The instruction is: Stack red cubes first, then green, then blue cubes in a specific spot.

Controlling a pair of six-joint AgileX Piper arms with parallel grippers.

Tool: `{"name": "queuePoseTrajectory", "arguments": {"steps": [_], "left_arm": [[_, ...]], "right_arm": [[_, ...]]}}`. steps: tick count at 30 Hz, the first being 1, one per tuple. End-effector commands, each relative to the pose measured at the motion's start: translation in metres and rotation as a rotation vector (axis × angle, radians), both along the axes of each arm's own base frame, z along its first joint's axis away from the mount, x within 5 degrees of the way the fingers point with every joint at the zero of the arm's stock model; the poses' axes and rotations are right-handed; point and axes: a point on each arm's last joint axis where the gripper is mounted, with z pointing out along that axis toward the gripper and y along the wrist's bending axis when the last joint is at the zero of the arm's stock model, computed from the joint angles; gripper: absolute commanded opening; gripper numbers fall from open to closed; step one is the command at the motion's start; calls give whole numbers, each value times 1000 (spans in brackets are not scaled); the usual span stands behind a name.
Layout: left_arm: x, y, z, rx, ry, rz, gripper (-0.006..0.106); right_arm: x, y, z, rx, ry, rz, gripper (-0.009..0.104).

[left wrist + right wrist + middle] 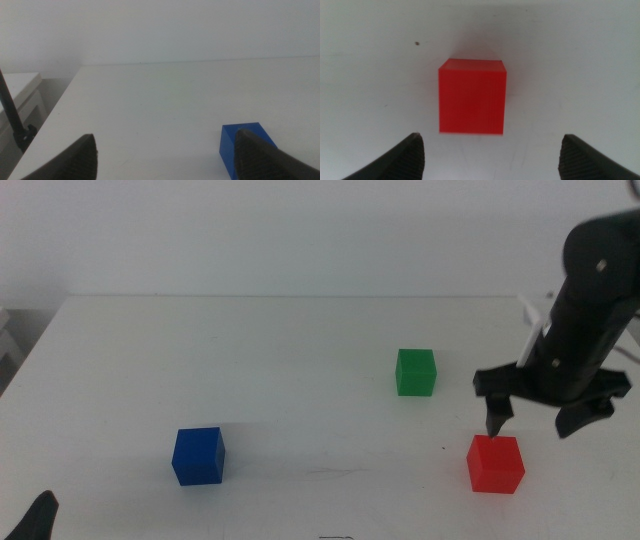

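Right gripper (530,416) spread above red cube (495,464), table (300,360)

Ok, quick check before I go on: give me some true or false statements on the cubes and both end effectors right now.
1. The red cube is on the table, not gripped. True.
2. The right end effector hovers open above the red cube. True.
3. The green cube is stacked on the red one. False: it sits apart on the table.
4. The left end effector grips the blue cube. False: it is open, and the cube lies on the table, well away from the jaws.
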Motion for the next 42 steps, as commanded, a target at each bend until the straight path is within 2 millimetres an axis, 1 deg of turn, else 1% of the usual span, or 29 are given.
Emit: {"name": "queuePoseTrajectory", "arguments": {"steps": [1,5,11,17,21,23,25,26,28,31,33,35,38,42], "left_arm": [[-1,0,10,-21,-106,0,94],[-1,0,10,-21,-106,0,94],[-1,0,10,-21,-106,0,94],[-1,0,10,-21,-106,0,94],[-1,0,10,-21,-106,0,94],[-1,0,10,-21,-106,0,94],[-1,0,10,-21,-106,0,94],[-1,0,10,-21,-106,0,94],[-1,0,10,-21,-106,0,94],[-1,0,10,-21,-106,0,94],[-1,0,10,-21,-106,0,94],[-1,0,10,-21,-106,0,94],[-1,0,10,-21,-106,0,94],[-1,0,10,-21,-106,0,94]], "right_arm": [[2,1,6,18,-72,8,84],[6,6,-12,14,-59,19,84],[7,19,-23,25,-56,39,84],[10,21,-36,10,-18,11,84],[12,22,-45,1,2,12,81],[14,23,-50,-1,8,12,77],[16,23,-55,-7,15,15,69],[16,24,-57,-9,21,15,57],[16,24,-57,-9,21,8,36],[15,25,-52,-3,8,11,-1],[11,30,-45,4,-6,26,-1],[9,41,-37,5,-4,36,-1],[9,66,-21,12,-27,52,-1],[14,100,-7,22,-53,79,-1]]}}
